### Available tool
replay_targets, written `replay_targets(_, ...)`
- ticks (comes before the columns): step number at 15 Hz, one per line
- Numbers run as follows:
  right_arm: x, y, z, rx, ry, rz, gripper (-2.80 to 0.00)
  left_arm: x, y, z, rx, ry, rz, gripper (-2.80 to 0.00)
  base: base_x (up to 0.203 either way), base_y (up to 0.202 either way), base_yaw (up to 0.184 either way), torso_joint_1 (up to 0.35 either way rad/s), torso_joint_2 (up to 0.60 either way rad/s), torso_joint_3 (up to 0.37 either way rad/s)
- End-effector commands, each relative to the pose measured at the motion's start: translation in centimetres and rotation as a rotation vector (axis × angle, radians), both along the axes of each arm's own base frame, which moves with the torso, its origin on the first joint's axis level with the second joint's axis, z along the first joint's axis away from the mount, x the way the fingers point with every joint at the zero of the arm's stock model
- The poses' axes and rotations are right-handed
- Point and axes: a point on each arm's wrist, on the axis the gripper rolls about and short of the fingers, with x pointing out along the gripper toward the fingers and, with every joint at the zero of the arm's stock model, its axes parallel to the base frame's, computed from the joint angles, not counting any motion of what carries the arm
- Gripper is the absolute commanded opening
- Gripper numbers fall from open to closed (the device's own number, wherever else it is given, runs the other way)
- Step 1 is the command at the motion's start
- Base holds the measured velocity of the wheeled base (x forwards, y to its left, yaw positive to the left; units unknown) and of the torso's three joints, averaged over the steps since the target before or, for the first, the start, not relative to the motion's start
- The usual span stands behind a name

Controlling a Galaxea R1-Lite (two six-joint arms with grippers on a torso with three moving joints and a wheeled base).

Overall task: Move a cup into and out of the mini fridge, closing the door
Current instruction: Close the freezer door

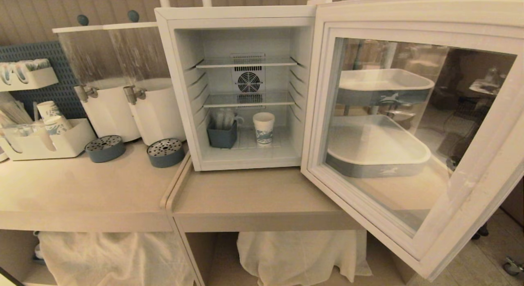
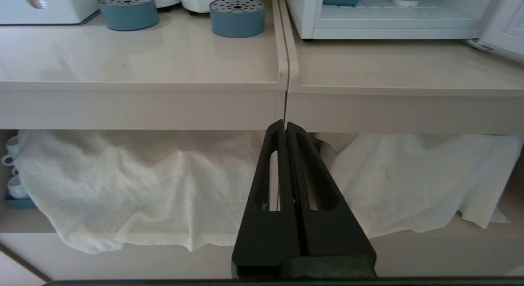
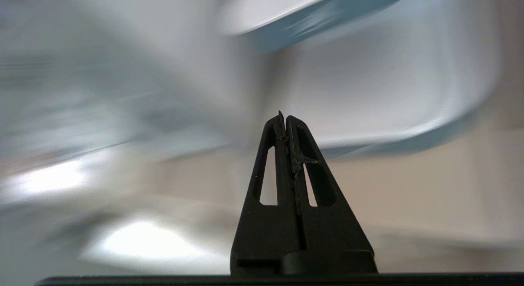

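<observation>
Both grippers' black slotted fingers (image 2: pixel 285 128) clenched, empty; patterned paper cup (image 1: pixel 263 128) upright inside boxy white mini fridge (image 1: pixel 180 73); glass-windowed door (image 1: pixel 470 220) open.

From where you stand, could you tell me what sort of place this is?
Probably a café-style drinks station: two drink dispensers on a counter, paper cups in a holder, and an open mini fridge holding a cup.

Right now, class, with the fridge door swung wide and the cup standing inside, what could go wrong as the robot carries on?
1. The cup stands close beside a blue holder under a low shelf; a reach could knock either.
2. The door juts out over the counter edge, so an arm or the base might strike it.
3. The right gripper is shut and must open before grasping.
</observation>
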Motion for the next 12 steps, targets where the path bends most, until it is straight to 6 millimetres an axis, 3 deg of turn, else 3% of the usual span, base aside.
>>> replay_targets(1,0.6,-2.8,-1.7,0.317,0.052,0.301,-2.8,0.0,0.0,0.0,0.001,-0.001,-0.001,-2.8,0.0,0.0,0.0,0.0,0.0,0.0)
replay_targets(3,0.9,-1.2,-2.3,0.387,0.116,0.34,-2.8,0.0,0.0,0.0,0.0,0.001,-0.001,-2.8,0.0,0.0,0.0,0.0,0.0,0.0)
replay_targets(12,1.4,7.2,-3.0,0.354,0.153,0.611,-2.8,0.0,0.0,0.0,-0.002,0.001,0.0,-2.8,0.0,0.0,0.0,0.0,0.0,0.0)
